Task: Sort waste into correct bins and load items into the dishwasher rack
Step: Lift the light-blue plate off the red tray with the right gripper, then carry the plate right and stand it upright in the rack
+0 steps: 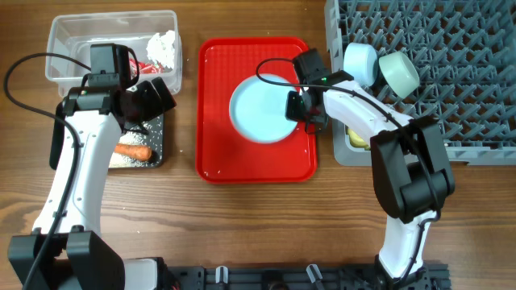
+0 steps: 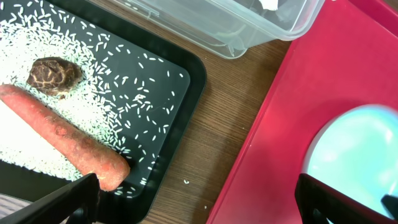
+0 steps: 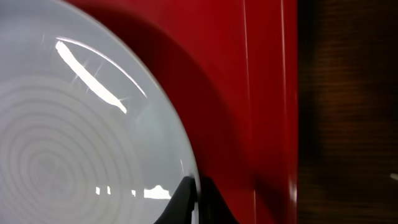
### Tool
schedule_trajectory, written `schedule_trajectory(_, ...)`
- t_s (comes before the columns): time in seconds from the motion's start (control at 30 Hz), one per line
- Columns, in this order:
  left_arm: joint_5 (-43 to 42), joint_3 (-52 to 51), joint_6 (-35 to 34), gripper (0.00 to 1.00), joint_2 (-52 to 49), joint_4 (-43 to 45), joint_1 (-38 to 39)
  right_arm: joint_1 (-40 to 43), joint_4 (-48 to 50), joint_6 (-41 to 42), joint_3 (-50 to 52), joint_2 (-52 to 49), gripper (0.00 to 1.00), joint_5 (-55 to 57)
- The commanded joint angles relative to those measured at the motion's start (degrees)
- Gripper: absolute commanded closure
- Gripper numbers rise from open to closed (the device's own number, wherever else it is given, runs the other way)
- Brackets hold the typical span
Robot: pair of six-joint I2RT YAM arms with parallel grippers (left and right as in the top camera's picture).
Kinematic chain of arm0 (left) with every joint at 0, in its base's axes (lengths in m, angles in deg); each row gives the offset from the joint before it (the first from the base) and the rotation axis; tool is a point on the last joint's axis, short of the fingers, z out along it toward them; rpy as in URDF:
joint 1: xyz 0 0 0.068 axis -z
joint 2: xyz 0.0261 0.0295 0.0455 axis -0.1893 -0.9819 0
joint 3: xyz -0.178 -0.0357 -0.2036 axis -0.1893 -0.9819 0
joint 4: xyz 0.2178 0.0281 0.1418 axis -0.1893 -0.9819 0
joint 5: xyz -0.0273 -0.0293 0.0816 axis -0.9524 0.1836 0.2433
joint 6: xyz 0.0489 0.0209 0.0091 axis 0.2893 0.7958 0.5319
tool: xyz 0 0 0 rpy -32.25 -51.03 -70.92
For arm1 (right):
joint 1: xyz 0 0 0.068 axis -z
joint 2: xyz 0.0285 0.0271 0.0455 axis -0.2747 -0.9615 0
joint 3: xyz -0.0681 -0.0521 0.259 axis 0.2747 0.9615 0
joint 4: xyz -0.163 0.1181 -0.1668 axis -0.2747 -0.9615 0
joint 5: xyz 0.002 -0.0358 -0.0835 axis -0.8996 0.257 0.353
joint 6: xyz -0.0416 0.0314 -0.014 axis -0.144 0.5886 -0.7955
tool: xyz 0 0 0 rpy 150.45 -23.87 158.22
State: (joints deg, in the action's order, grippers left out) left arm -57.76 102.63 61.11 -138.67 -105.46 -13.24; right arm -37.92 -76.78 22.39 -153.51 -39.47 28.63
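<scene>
Our right gripper [image 3: 196,202] pinches the right rim of the plate [image 1: 260,109], which lies flat on the red tray [image 1: 214,161], just left of the rack [image 1: 451,72]. We should lift that edge gently, tip the plate upright clear of the tray's lip, then slot it between pegs beside the white bowl [image 1: 359,61]. Our left gripper [image 2: 199,205] hangs spread over the black tray [image 2: 180,81], well clear
</scene>
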Motion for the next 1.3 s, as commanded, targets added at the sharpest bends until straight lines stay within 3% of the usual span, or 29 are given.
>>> schedule_trajectory(0.0,-0.44,0.57,-0.74,0.00,0.44,0.00,-0.15,0.04,2.49,-0.63,0.92,-2.25,0.96,5.49)
schedule_trajectory(0.27,-0.44,0.57,-0.74,0.00,0.44,0.00,-0.15,1.31,3.67,-5.73,-3.91,-0.22,0.96,2.64)
schedule_trajectory(0.53,-0.46,0.57,-0.74,0.00,0.44,0.00,-0.15,4.20,0.37,-10.19,-11.13,10.75,0.96,6.03)
schedule_trajectory(0.87,-0.44,0.57,-0.74,0.00,0.44,0.00,-0.15,9.53,-0.02,-20.79,-11.30,27.74,0.96,32.30)
schedule_trajectory(1.1,-0.44,0.57,-0.74,0.00,0.44,0.00,-0.15,15.13,1.01,-33.75,-11.30,30.49,0.96,57.51)
schedule_trajectory(1.17,-0.44,0.57,-0.74,0.00,0.44,0.00,-0.15,18.05,1.44,-39.10,-11.30,29.83,0.96,59.19)
schedule_trajectory(1.27,-0.44,0.57,-0.74,0.00,0.44,0.00,-0.15,22.10,2.51,-40.85,-11.28,28.76,0.96,58.62)
